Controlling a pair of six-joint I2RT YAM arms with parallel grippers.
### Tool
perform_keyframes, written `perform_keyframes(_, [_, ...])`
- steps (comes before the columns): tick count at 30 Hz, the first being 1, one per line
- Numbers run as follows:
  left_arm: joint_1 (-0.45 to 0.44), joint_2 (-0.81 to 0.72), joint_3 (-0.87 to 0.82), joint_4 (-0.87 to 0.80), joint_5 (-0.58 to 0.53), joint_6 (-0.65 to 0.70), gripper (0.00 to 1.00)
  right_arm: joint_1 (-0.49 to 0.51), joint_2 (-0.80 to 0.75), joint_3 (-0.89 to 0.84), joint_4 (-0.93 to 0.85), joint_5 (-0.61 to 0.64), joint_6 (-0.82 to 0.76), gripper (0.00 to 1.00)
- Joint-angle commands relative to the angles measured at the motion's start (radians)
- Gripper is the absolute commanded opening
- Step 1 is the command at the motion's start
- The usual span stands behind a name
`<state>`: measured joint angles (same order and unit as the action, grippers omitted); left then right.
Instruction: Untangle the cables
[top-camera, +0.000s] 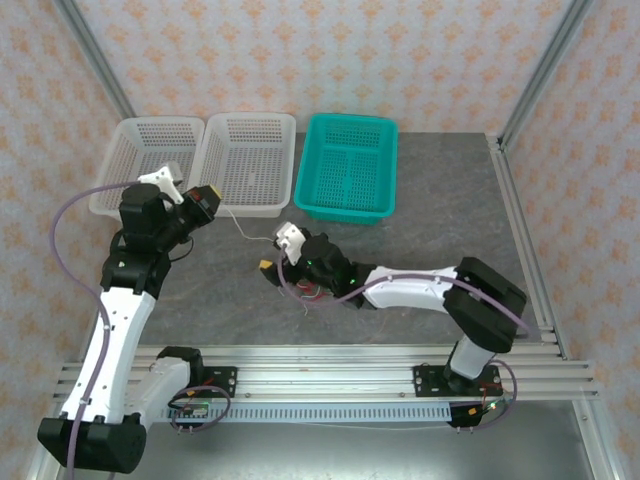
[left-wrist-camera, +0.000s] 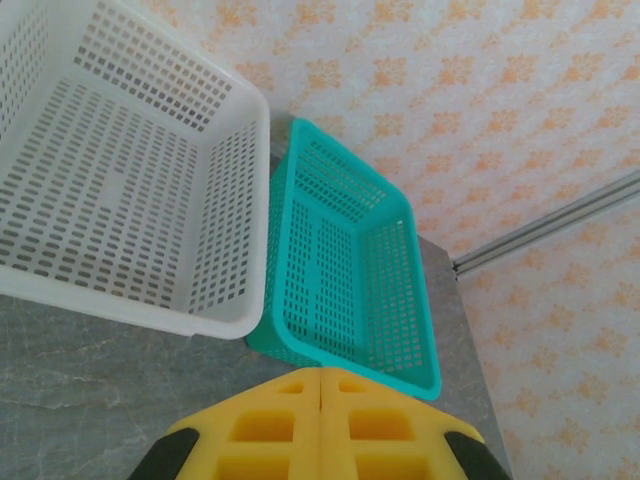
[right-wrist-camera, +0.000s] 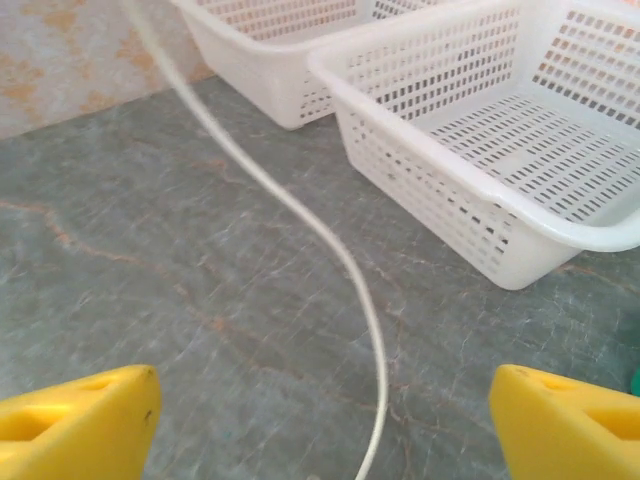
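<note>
A cream-white cable (top-camera: 238, 232) runs from the tip of my left gripper (top-camera: 212, 200) across the table to my right gripper (top-camera: 272, 255). The left gripper (left-wrist-camera: 320, 372) is shut, its yellow fingers pressed together, and the cable appears pinched at its tip. My right gripper (right-wrist-camera: 322, 400) stands open and wide, low over the table. The white cable (right-wrist-camera: 340, 250) passes loosely between its fingers and rises away to the upper left. A small tangle of red and other thin cables (top-camera: 312, 293) lies partly hidden under the right wrist.
Two white baskets (top-camera: 125, 130) (top-camera: 245, 208) and a teal basket (top-camera: 340, 212) stand side by side at the back. The left wrist view looks at a white basket (left-wrist-camera: 260, 180) and the teal basket (left-wrist-camera: 425, 310). White baskets (right-wrist-camera: 450, 170) lie just beyond the right gripper.
</note>
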<state>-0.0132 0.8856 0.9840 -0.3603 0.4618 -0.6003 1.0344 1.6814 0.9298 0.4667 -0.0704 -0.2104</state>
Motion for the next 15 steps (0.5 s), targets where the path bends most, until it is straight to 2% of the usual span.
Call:
perform_keyframes(1, [-0.004, -0.025, 0.047, -0.109, -0.138, 0.013, 0.00, -0.018, 0.070, 0.004, 0.040, 0.032, -0.009, 0.78])
perform_keyframes(4, [-0.002, -0.041, 0.050, -0.159, -0.221, 0.024, 0.00, -0.034, 0.089, -0.022, 0.034, -0.020, 0.011, 0.52])
perform_keyframes(8, [-0.002, -0.053, 0.030, -0.210, -0.307, 0.028, 0.00, -0.041, 0.013, -0.084, 0.023, -0.028, 0.004, 0.00])
perform_keyframes(10, [-0.002, -0.064, -0.009, -0.237, -0.390, 0.023, 0.01, -0.042, -0.045, -0.114, 0.019, -0.021, -0.013, 0.00])
perform_keyframes(11, [-0.002, -0.071, -0.041, -0.229, -0.403, 0.024, 0.07, -0.045, -0.073, -0.126, 0.016, -0.028, -0.028, 0.00])
perform_keyframes(13, [-0.005, -0.083, -0.110, -0.169, -0.330, 0.058, 0.21, -0.050, -0.112, -0.139, -0.002, -0.053, -0.059, 0.00])
perform_keyframes(15, [-0.041, -0.087, -0.163, -0.091, -0.211, 0.127, 0.30, -0.059, -0.139, -0.148, -0.023, -0.083, -0.090, 0.00])
